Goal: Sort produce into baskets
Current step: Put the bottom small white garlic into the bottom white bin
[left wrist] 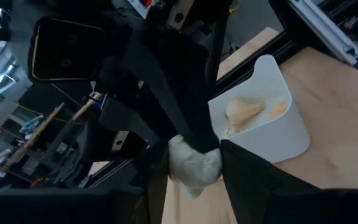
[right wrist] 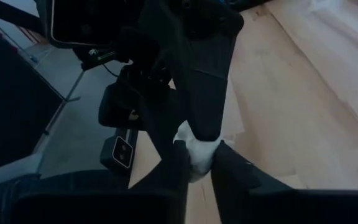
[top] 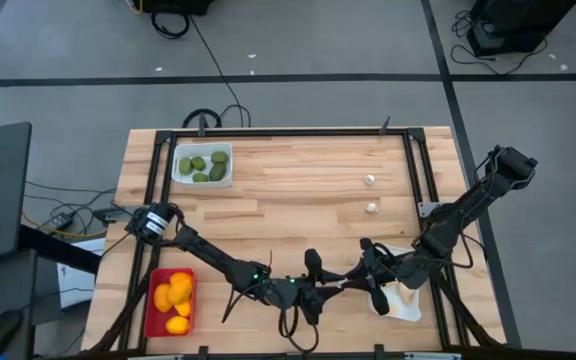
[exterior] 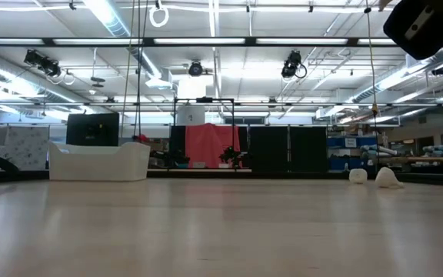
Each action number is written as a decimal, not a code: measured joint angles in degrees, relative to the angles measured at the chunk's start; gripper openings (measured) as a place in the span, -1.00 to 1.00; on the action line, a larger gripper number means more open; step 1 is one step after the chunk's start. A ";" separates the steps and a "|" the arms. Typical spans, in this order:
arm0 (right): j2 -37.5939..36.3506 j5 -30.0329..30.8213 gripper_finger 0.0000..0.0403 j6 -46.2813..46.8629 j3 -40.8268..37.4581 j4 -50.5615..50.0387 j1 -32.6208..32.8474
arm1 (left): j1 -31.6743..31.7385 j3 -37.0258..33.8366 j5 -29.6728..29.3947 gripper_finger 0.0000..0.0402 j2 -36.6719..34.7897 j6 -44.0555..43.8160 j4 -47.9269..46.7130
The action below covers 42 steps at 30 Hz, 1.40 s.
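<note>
Seen from above, both dark arms are stretched low along the near edge of the table, the left end effector and the right end effector brought tip to tip. A white tray lies just beside the right end effector, a red tray of yellow-orange fruits at the table's near left corner, and a second white tray of dark green fruits far across the table. Two loose garlic pieces are seen well beyond the right end effector.

At table height, the far white tray and the two garlic pieces are shown; part of a dark end effector is seen at the top right.

In the left wrist view, a whitish garlic piece is pinched between both end effectors' fingers, the white tray close behind it.

In the right wrist view, the same piece is clamped by the right fingers and the opposing left finger.
</note>
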 joint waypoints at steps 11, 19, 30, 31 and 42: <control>-3.81 -6.79 -0.80 2.48 0.02 -11.69 -0.09 | 0.07 0.02 -0.29 0.11 -0.02 -16.88 -6.71; -11.47 -21.21 -0.78 12.82 0.02 -36.99 -0.02 | 1.55 0.02 -0.93 0.19 0.00 -32.65 -16.39; -12.44 -25.92 -0.51 21.54 0.02 -56.49 2.41 | 3.08 0.02 -1.01 0.19 0.00 -36.93 -16.78; -12.44 -25.96 -0.45 21.82 0.02 -57.04 2.77 | 3.23 0.02 -1.01 0.19 0.00 -36.92 -16.75; -13.26 -23.27 -0.01 26.00 0.02 -57.59 3.67 | 4.38 0.02 -1.02 0.19 0.00 -38.76 -17.43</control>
